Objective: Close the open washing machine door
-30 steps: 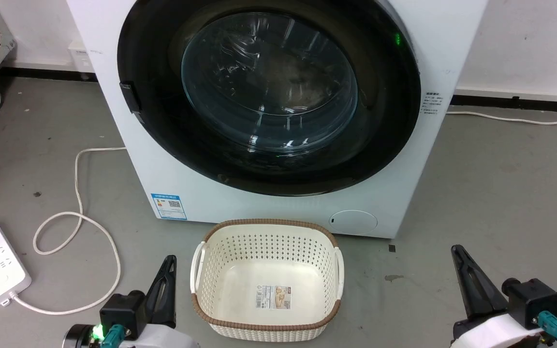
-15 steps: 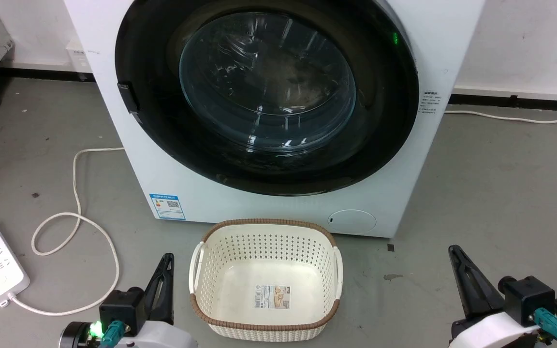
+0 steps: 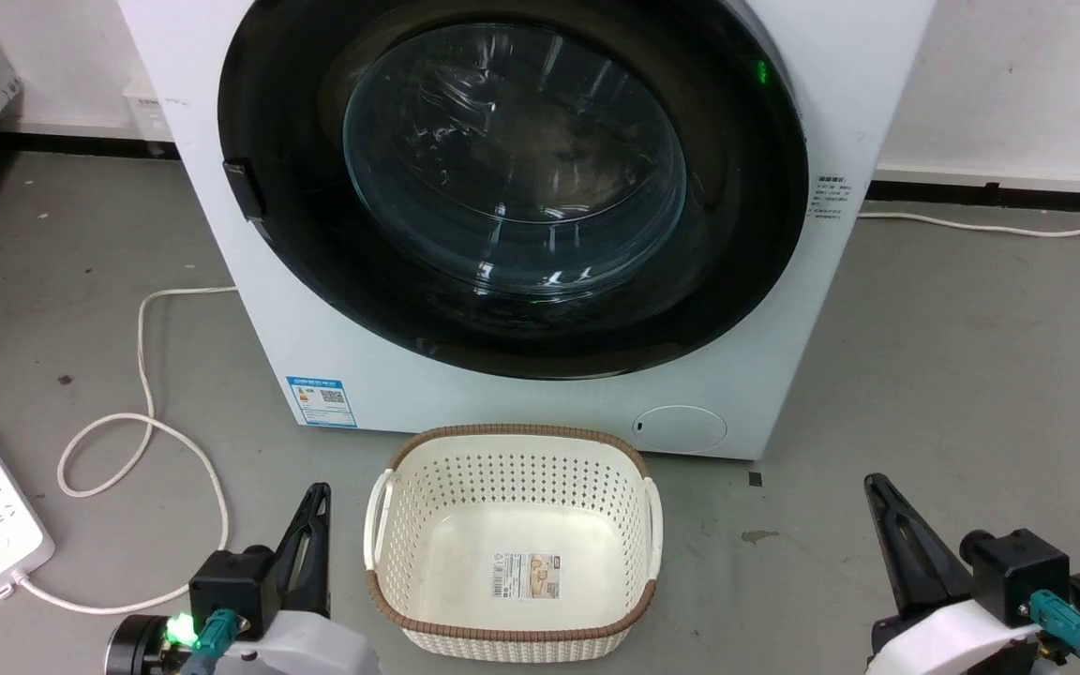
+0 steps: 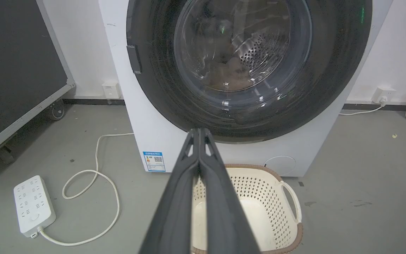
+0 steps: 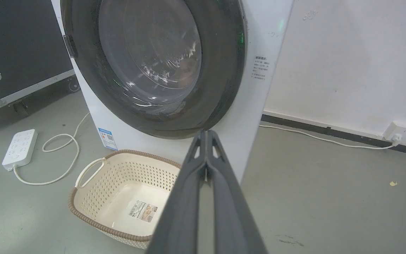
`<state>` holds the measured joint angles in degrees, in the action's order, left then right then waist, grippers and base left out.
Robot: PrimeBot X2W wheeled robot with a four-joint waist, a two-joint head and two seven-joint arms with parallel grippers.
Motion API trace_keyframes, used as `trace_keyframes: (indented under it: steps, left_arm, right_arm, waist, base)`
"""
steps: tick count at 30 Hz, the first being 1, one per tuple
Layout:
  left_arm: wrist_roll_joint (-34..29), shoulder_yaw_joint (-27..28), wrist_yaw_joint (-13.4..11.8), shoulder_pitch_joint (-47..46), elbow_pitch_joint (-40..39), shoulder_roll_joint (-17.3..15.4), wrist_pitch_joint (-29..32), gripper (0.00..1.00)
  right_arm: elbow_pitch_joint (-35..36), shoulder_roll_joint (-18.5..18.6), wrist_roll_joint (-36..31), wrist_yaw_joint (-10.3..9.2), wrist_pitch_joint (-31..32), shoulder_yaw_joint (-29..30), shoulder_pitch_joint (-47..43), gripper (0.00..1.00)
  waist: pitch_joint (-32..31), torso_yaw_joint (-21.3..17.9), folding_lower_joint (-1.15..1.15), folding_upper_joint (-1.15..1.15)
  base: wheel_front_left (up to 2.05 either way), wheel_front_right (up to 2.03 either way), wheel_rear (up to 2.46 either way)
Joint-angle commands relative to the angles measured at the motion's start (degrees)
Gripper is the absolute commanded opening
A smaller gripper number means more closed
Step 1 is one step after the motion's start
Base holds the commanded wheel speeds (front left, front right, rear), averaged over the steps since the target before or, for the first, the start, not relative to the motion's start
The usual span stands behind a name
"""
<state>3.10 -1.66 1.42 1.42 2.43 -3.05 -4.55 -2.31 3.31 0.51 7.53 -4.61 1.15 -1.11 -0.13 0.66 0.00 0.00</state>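
Your washing machine (image 3: 465,394) stands straight ahead, and the washing machine door (image 3: 512,178) lies flush against its front, so the closing looks done; only the latch is left to confirm. Below, the left gripper (image 3: 318,497) and right gripper (image 3: 877,492) flank the basket (image 3: 512,469), jaws pressed together, empty.

Slight head-camera shift, nothing else.

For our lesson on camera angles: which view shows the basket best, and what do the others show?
The head view: the basket sits whole, rim and label unobstructed. In the left wrist view the left gripper covers its left part; in the right wrist view the right gripper hides its right side.
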Motion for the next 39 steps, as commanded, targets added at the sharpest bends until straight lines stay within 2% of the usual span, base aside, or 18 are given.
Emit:
trace_keyframes:
  steps: [1, 39]
  left_arm:
    - [-0.5, 0.2, -0.4, -0.7, -0.4, 0.0, 0.4, 0.00]
    - [-3.1, 1.7, -1.4, -1.4, -2.4, 0.2, 4.6, 0.00]
  right_arm:
    - [0.6, -0.3, -0.3, -0.03, 0.4, -0.2, 0.7, 0.00]
    - [2.3, -0.4, -0.5, -0.04, 4.6, -1.1, 1.1, 0.00]
  waist:
    - [0.0, 0.0, 0.00, 0.00]
    - [0.1, -0.7, 0.00, 0.00]
  base:
    - [0.00, 0.00, 0.00]
    - [0.00, 0.00, 0.00]
